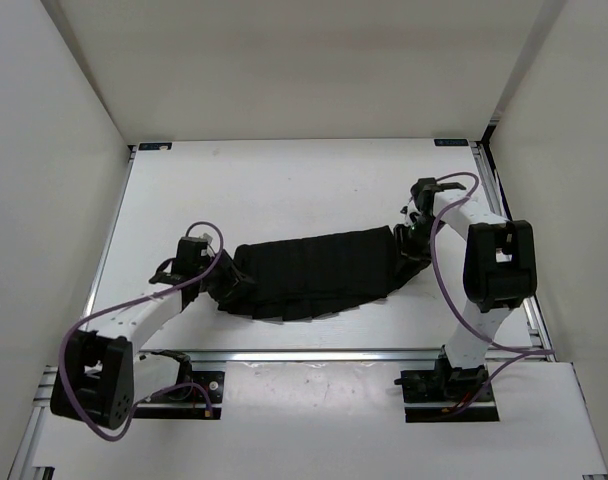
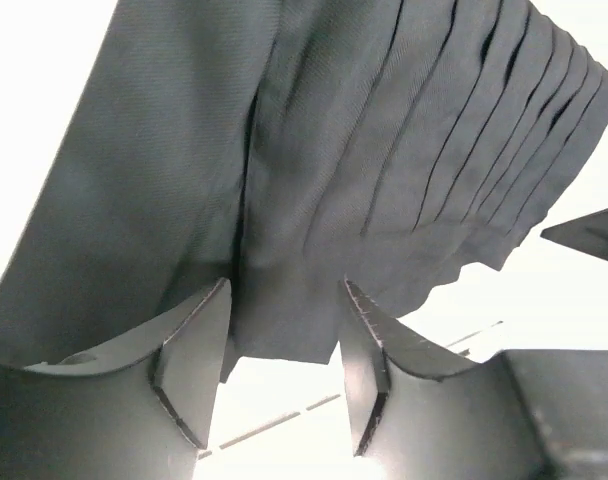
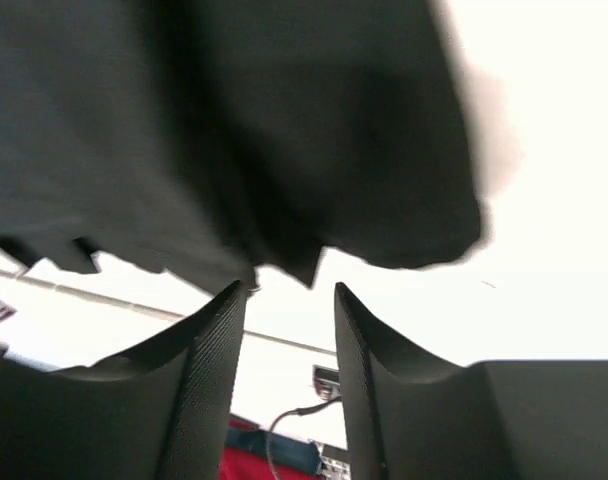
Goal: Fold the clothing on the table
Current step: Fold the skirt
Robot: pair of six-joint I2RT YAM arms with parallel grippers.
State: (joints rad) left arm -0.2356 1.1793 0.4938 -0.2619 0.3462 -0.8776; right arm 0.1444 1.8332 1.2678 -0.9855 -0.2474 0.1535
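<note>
Apparently the pleated black garment (image 1: 319, 272) lay banded across the desk (image 1: 284, 180) between left arm (image 1: 144, 318) and right arm (image 1: 469, 212), one per end; both pairs of jaws stood apart, unclamped.

Seen from above, the fingertips of the left gripper (image 1: 227, 285) and right gripper (image 1: 411, 243) merge into the black clothing (image 1: 319, 275), too small to separate; the right wrist view shows the cloth blurred, cut off at top and left; in the left wrist view a dark wedge (image 2: 589, 232), possibly a fingertip of the right gripper, runs off the right edge
</note>
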